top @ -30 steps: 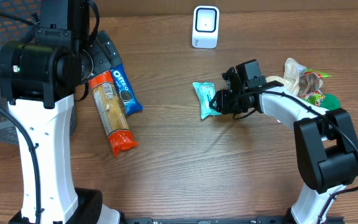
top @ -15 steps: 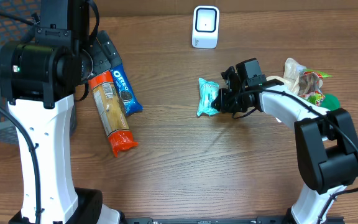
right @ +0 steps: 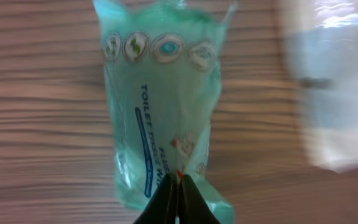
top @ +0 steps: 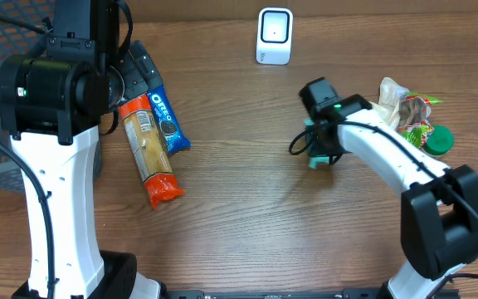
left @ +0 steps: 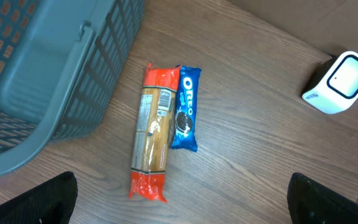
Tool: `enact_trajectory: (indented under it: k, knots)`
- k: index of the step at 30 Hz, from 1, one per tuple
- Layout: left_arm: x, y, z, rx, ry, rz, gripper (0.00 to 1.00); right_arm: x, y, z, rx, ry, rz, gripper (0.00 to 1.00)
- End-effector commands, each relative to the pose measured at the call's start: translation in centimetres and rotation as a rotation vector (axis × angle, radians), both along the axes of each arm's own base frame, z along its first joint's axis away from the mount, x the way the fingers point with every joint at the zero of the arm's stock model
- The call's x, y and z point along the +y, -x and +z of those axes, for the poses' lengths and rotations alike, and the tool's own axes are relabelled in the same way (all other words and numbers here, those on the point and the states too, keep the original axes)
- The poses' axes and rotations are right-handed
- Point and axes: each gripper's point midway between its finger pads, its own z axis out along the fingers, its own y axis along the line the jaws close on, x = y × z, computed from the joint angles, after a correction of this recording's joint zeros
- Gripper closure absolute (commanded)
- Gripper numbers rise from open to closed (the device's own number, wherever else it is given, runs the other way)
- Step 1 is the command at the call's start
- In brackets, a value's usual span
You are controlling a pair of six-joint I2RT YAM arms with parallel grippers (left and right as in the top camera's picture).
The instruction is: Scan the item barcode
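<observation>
Left gripper (left: 180, 208) hangs wide open, out of play; scanner (top: 275, 36) sits up at the far side, well apart from my load; teal tissue pack (right: 160, 118) is right of centre under the right wrist, right gripper (right: 178, 198) pinched shut on its near seam; long axis runs straight out from the grip, far seal leading, print toward the camera; no barcode showing, so I'd swing it to the scanner window slowly, film kept flat.

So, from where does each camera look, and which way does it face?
Overhead: above the table, facing down; both arms, the scanner and Oreo pack show.
Left wrist: high, facing down at basket; left end effector open, fingers at bottom corners.
Right wrist: close, facing tissue pack, pinched by shut right end effector.
Shared: overhead and left wrist both see scanner and Oreo pack.
</observation>
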Motion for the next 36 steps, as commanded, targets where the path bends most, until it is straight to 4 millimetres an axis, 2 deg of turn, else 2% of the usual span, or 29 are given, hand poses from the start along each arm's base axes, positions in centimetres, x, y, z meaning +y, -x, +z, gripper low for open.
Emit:
enact_trajectory:
  k: [1,4,6,10,16,18,21,25,26,28,30,32,36]
  knots:
    - [0.4,0.2,0.2,-0.008,-0.003,0.025,0.0,-3.6,-2.7,6.6,-0.275,0.424,-0.012,0.96]
    - [0.4,0.2,0.2,-0.008,-0.003,0.025,0.0,-2.5,-2.7,8.9,-0.374,0.581,0.047,0.96]
    - [0.4,0.2,0.2,-0.008,-0.003,0.025,0.0,-0.9,-2.4,9.3,-0.407,0.596,0.091,0.96]
    - [0.4,0.2,0.2,-0.008,-0.003,0.025,0.0,2.7,-1.7,8.4,-0.429,0.581,0.179,0.96]
    - [0.3,-0.1,0.4,-0.022,0.001,0.025,0.0,5.8,-0.7,5.6,-0.406,0.611,0.277,0.96]
    - [0.3,-0.3,0.5,-0.031,0.003,0.025,0.0,6.0,-0.5,5.4,-0.43,0.574,0.221,0.96]
    - [-0.3,-0.3,0.3,-0.026,0.03,0.007,0.0,6.6,0.4,4.9,-0.403,0.403,0.066,0.96]
    - [-0.9,-0.4,0.3,-0.027,0.063,-0.015,0.0,6.7,1.0,4.7,-0.239,0.148,-0.111,0.96]
    - [-1.1,-0.4,0.2,-0.025,0.072,-0.021,0.0,6.5,1.1,4.9,-0.193,0.089,-0.142,0.93]
    - [-1.5,-0.6,0.0,-0.018,0.088,-0.033,0.0,5.7,1.6,5.3,-0.083,-0.03,-0.19,0.85]
    - [-1.9,-0.8,-0.4,-0.001,0.099,-0.049,0.0,4.8,2.0,5.7,0.024,-0.135,-0.171,0.71]
    - [-2.7,-1.2,-1.0,0.023,0.115,-0.099,0.06,3.8,2.3,6.0,0.105,-0.227,-0.127,0.62]
    - [-5.3,-2.3,-2.7,0.081,0.143,-0.249,0.22,1.6,2.2,5.9,0.2,-0.393,-0.118,0.69]
